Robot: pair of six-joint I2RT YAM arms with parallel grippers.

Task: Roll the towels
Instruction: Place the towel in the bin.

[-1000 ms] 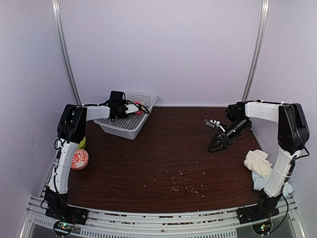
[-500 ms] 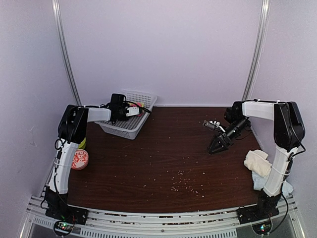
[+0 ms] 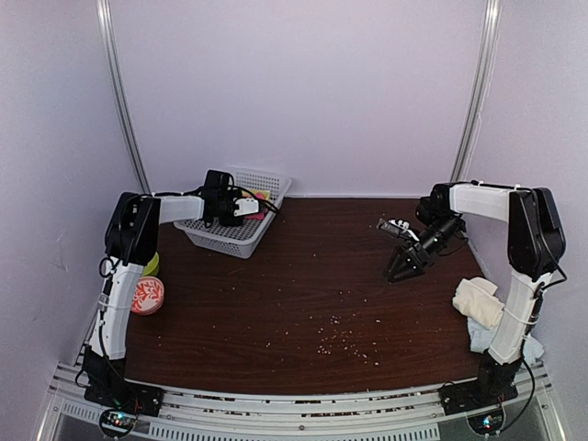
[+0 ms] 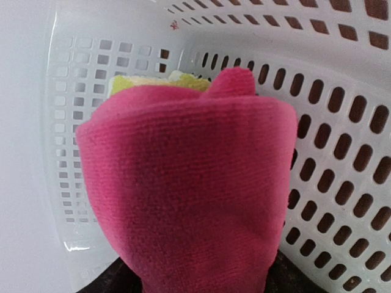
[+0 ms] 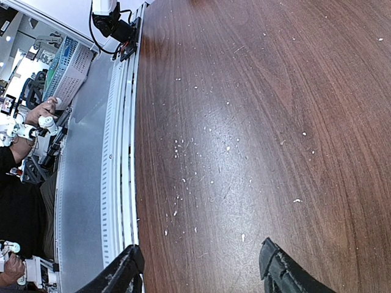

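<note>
Your right gripper (image 5: 200,249) hangs over bare wood with its two fingers (image 5: 284,274) spread wide and nothing between them. White crumbs (image 5: 183,143) speckle the dark table (image 5: 256,122) beneath it.

Your left gripper (image 3: 255,204) is inside the one white basket (image 3: 230,234) at the table's far left corner. Its wrist view is filled by one rolled hot-pink towel (image 4: 183,189) resting against the basket's slotted wall, with one lime-yellow towel (image 4: 156,82) tucked just behind it. You cannot tell whether that claw is clamped on the pink roll or standing clear of it.

Further out, two more towels lie at the table's right edge. One cream towel (image 3: 478,299) is loosely bunched, and one pale-blue towel (image 3: 478,333) touches it on the near side.
</note>
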